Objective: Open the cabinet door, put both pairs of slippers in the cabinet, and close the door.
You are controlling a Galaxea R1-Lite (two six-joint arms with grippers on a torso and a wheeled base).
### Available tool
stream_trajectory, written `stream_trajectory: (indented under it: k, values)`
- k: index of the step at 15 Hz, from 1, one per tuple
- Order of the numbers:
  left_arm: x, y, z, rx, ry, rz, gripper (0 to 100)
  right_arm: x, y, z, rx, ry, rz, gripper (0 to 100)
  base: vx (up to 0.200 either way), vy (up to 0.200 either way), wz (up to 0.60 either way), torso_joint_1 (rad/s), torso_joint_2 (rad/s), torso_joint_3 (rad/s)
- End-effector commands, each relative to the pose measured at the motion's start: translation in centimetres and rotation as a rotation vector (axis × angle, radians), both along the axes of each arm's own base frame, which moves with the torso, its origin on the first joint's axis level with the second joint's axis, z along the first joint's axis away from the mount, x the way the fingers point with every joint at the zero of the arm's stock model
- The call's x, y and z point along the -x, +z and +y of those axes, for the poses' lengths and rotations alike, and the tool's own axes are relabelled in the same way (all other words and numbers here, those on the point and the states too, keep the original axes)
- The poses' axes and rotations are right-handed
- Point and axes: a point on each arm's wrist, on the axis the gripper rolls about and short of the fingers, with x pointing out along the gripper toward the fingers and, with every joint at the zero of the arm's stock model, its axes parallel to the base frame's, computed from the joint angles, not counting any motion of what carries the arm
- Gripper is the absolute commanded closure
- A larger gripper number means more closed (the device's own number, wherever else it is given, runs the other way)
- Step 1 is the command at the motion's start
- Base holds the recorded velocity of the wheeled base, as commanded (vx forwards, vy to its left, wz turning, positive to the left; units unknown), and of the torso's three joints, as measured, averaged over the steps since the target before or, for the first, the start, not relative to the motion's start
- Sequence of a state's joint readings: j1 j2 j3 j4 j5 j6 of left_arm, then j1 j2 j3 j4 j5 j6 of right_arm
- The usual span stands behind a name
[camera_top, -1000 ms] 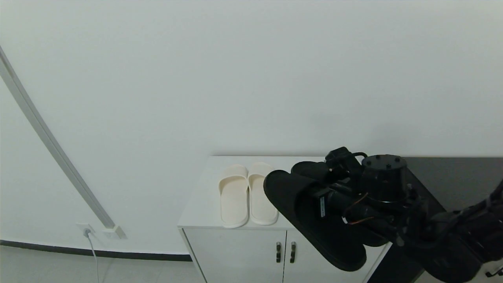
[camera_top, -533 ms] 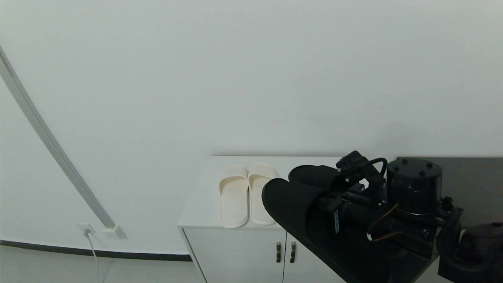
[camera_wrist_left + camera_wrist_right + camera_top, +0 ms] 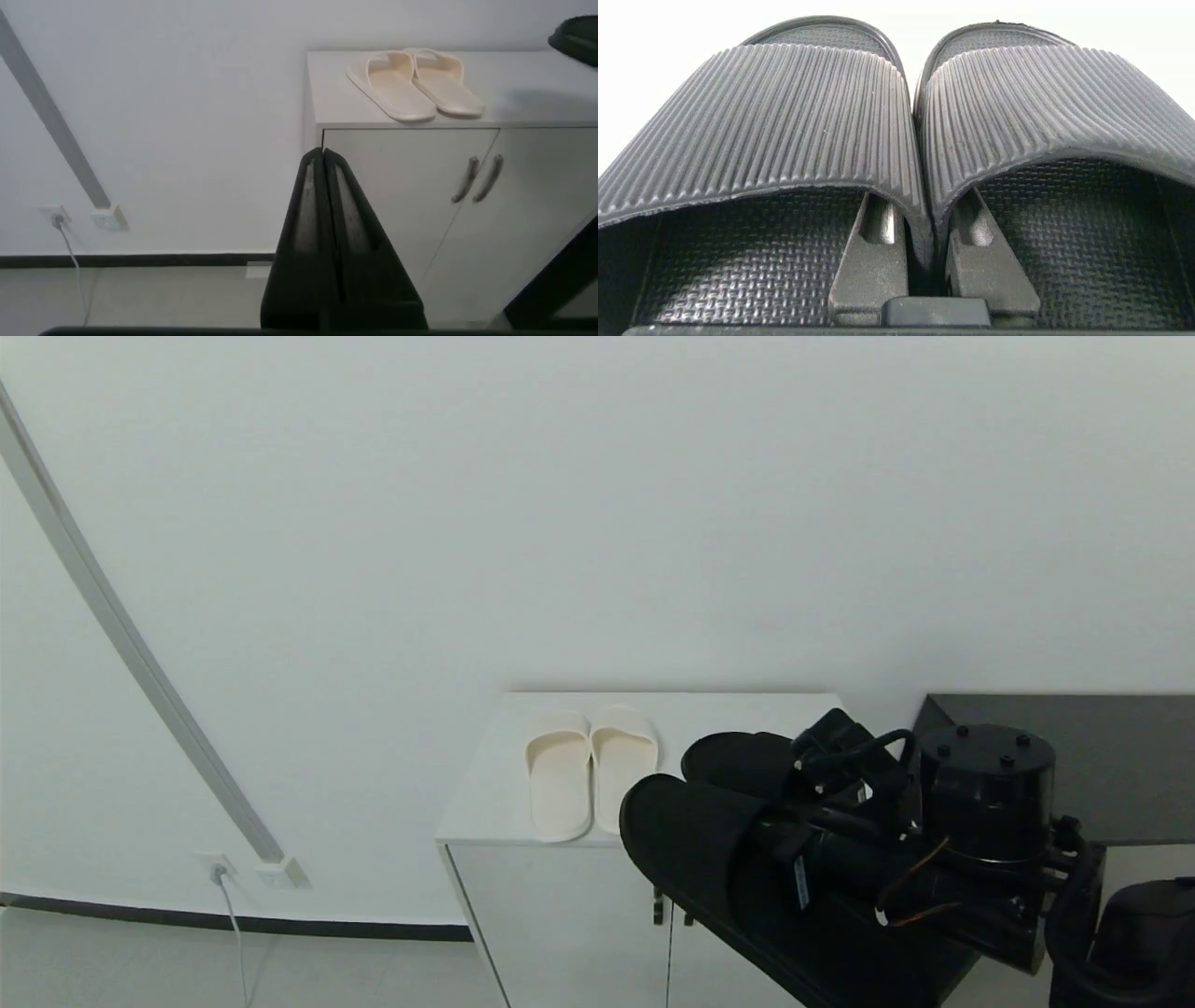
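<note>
Jaws of the right gripper [image 3: 922, 213] are clamped on the black slippers [image 3: 785, 121]. One of its fingers [image 3: 873, 252] runs under each ribbed strap, and the two inner side walls, which touch, are pinched between them. My judgement is that this grip is chosen so the pair travels as one piece, soles level with each other, instead of needing two trips.

In the head view the pair hangs in the air in front of the right part of the cabinet [image 3: 560, 915]. It is tilted, with the toes raised toward the wall and the heels toward the arm. It is clear of the cabinet top and touches nothing but the gripper.

Both doors [image 3: 402, 205] are shut, and their handles [image 3: 476, 177] stand side by side at the meeting edge. The black pair therefore has nowhere to go yet, and holding it aloft looks like waiting for the opening.

The left gripper [image 3: 324, 168] has its jaws pressed together with nothing between them. It faces the cabinet front from well apart. As the free one, it seems the likely candidate for the handle, and it would have to part its jaws first.

The white slippers [image 3: 591, 770] lie on the cabinet top toward its left side. They touch along their inner edges, straps toward the wall and heels at the front edge. Lying that way, they offer the same inner-wall pinch from the front. The task looks early: no door is open and neither pair is inside.
</note>
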State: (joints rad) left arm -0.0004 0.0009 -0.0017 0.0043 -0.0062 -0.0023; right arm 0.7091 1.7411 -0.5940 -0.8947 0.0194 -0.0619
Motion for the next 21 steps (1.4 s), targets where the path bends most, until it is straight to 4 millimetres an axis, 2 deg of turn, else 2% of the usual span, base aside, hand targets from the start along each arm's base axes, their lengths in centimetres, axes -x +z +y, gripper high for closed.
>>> stream_trajectory:
  k: [1, 3, 21]
  values:
    - [0.01, 0.04, 0.00, 0.001, 0.000, 0.000, 100, 0.03, -0.10, -0.05, 0.004, -0.001, 0.003, 100, -0.200, 0.000, 0.00, -0.007, 0.00, 0.017]
    - [-0.01, -0.01, 0.00, 0.001, 0.000, 0.001, 100, 0.04, -0.18, -0.05, 0.006, -0.001, 0.006, 100, -0.200, 0.000, 0.00, 0.000, 0.00, 0.002]
    - [-0.01, -0.01, 0.00, 0.001, 0.002, 0.001, 100, 0.32, -0.93, -0.50, 0.024, 0.000, 0.031, 100, 0.000, 0.000, 0.00, -0.006, 0.01, 0.007]
